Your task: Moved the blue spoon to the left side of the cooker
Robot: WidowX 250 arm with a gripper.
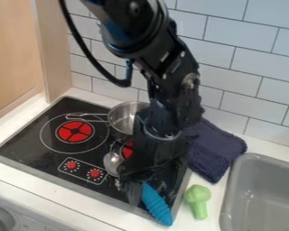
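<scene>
The black gripper (138, 188) hangs low over the front right part of the cooker (29, 146), at the upper end of a blue ridged handle. This handle of the blue spoon (156, 205) slants down to the right across the cooker's front right edge, its tip over the white counter. The gripper covers the handle's upper end, and whether it holds the spoon cannot be made out. I cannot tell where the spoon's bowl is.
A metal pan (124, 118) stands at the back of the cooker, with a silver bowl shape (112, 163) in front of it. Right of the cooker are a dark blue cloth (216, 151), green toy broccoli (198, 200) and a grey sink (261, 194). Tiled wall rises behind.
</scene>
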